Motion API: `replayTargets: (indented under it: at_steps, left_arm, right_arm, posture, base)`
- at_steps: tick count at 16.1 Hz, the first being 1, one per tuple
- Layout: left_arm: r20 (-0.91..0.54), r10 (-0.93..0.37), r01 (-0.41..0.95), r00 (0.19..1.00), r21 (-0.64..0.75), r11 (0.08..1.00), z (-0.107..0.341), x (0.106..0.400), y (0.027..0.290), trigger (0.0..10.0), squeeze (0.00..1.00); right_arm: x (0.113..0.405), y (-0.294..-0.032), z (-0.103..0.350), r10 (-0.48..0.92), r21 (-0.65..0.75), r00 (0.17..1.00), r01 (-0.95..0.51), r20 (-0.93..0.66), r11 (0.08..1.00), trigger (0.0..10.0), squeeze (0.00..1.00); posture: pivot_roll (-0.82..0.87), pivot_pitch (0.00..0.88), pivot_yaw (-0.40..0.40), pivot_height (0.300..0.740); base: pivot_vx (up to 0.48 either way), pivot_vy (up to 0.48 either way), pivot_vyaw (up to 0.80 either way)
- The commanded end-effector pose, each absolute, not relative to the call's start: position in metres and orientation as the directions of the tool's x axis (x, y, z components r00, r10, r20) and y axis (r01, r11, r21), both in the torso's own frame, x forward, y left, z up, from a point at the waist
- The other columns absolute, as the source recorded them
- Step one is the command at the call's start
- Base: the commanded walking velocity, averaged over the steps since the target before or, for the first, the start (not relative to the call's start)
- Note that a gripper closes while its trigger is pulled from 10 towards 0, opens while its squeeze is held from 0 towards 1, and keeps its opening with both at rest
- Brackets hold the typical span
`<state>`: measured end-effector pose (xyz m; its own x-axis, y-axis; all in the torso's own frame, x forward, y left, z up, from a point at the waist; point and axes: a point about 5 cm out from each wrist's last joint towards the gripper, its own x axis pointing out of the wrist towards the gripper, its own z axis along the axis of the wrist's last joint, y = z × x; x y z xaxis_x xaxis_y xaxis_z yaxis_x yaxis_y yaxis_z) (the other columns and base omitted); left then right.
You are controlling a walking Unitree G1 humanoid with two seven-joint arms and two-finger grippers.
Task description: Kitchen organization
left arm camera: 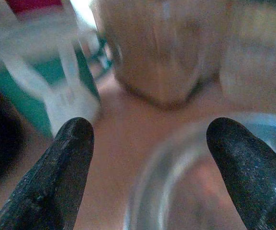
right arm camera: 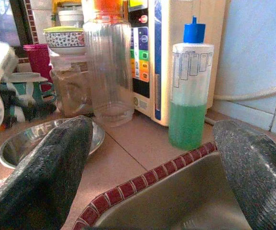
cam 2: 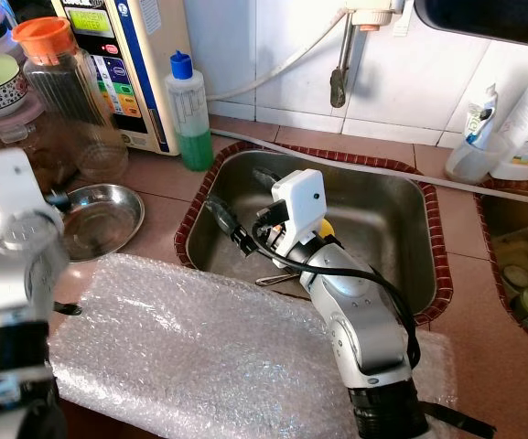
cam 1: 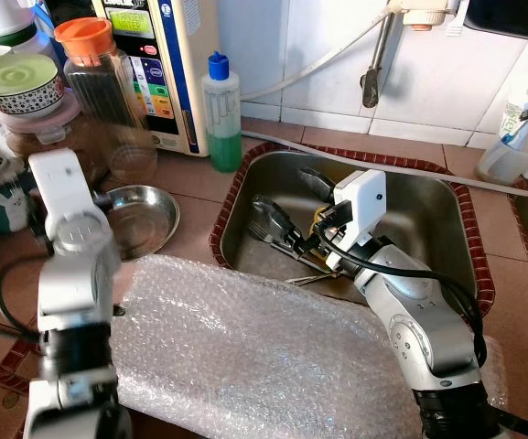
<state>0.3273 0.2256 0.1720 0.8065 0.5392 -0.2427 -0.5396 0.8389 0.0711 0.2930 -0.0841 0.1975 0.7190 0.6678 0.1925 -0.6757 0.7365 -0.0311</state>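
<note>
Right gripper reaches into stainless steel sink, fingers spread, nothing between them. Loose metal cutlery lies on sink floor just below fingertips; contact cannot be told. Left gripper spread wide, empty, low over terracotta tiled counter, rim of round shallow steel dish just to its right. Clear bubble wrap sheet covers counter in front of sink.

Two black fingers spread wide over the sink rim, green soap bottle with blue cap beside a clear ribbed jar, steel bowl on terracotta counter.
</note>
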Motion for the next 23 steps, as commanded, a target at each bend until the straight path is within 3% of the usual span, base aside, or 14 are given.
replayTargets:
  at_steps: [1,10,11,12,23]
  left_arm:
    - [-0.27,0.525,-0.534,0.807,0.046,0.844,0.17,0.324,0.226,10.0,0.0]
    - [-0.444,0.451,-0.518,0.774,-0.034,0.855,0.134,0.311,0.216,10.0,0.0]
    - [-0.453,0.434,-0.509,0.779,-0.053,0.859,0.133,0.313,0.213,2.0,0.0]
    - [-0.462,0.398,-0.482,0.793,-0.075,0.873,0.132,0.315,0.207,0.0,0.0]
    - [-0.407,0.307,-0.403,0.86,-0.173,0.899,0.134,0.324,0.191,0.0,0.0]
  right_arm:
    - [0.294,-0.082,0.2,0.675,-0.044,0.712,-0.681,0.195,0.731,10.0,0.0]
    - [0.293,-0.08,0.201,0.692,-0.07,0.697,-0.694,0.187,0.717,10.0,0.0]
    - [0.294,-0.081,0.202,0.692,-0.072,0.697,-0.693,0.187,0.717,10.0,0.0]
    - [0.294,-0.081,0.202,0.691,-0.075,0.698,-0.691,0.188,0.719,10.0,0.0]
    - [0.297,-0.083,0.203,0.685,-0.087,0.705,-0.682,0.186,0.726,10.0,0.0]
  posture:
    - [0.06,0.089,0.037,0.74]
    - [0.07,0.088,0.034,0.74]
    - [0.06,0.086,0.033,0.74]
    - [0.06,0.084,0.033,0.74]
    - [0.05,0.077,0.034,0.74]
  base:
    - [0.0,0.0,0.0]
    - [0.0,0.0,0.0]
    - [0.0,0.0,0.0]
    - [0.0,0.0,0.0]
    - [0.0,0.0,0.0]
